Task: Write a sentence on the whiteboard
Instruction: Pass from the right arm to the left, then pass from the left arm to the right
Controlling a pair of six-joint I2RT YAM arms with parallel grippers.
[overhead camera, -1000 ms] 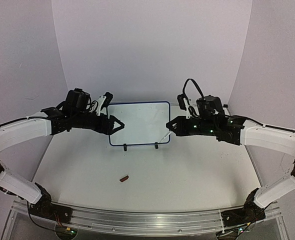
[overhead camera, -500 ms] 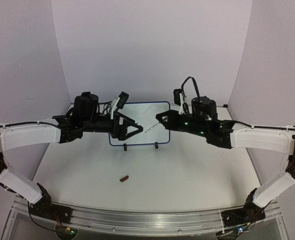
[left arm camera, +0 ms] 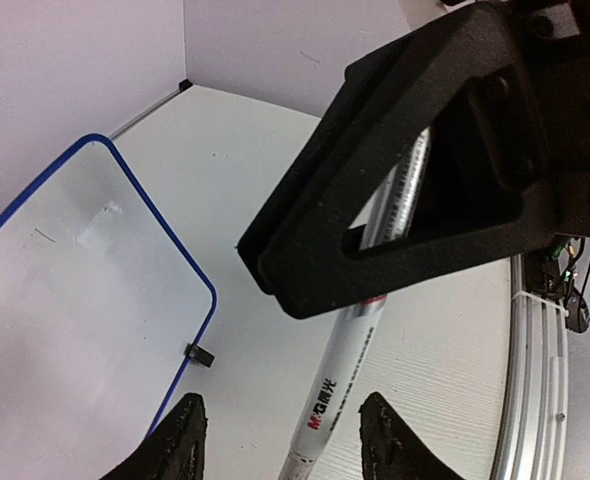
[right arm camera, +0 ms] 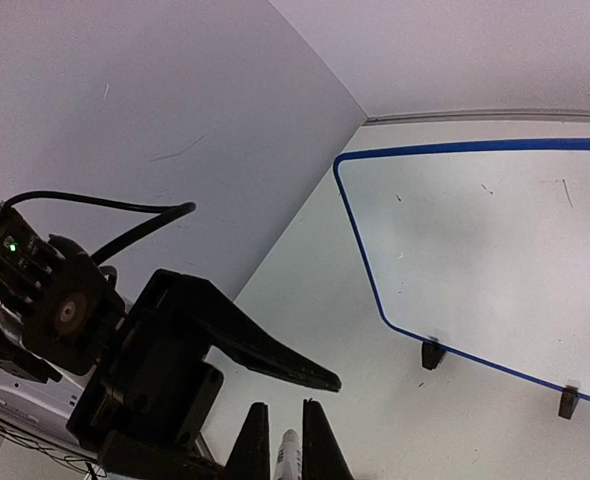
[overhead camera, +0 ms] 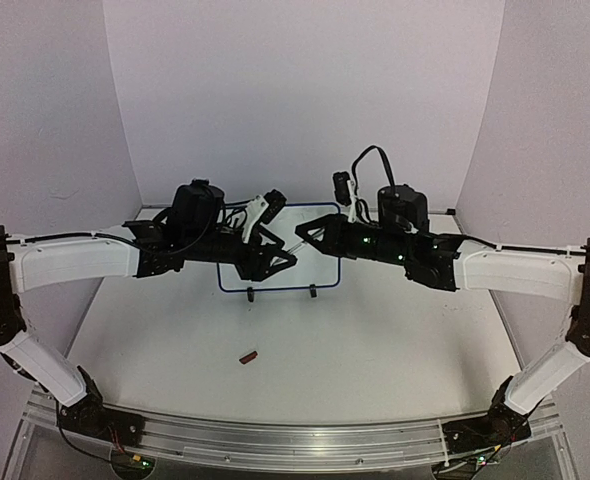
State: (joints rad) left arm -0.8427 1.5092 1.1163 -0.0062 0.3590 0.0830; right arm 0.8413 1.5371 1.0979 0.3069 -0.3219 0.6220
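The whiteboard point(overhead camera: 313, 272) stands upright on two black feet at the back of the table, also in the left wrist view point(left arm camera: 75, 300) and the right wrist view point(right arm camera: 495, 240). No sentence shows on it, only a few faint specks. My right gripper point(overhead camera: 309, 233) is shut on a white marker point(left arm camera: 340, 390), held in the air in front of the board. My left gripper point(overhead camera: 286, 249) faces it. Its fingertips point(left arm camera: 183, 440) stand on either side of the marker's free end with a gap on each side. The marker's tip point(right arm camera: 288, 455) shows between the right fingers.
A small brown piece point(overhead camera: 247, 355) lies on the table nearer the front, left of centre. Purple walls close in the table at the back and on both sides. A metal rail point(overhead camera: 295, 440) runs along the near edge.
Both arms have swung in from the board's sides and met in front of it. My left jaws have narrowed round the marker that the right gripper carries.
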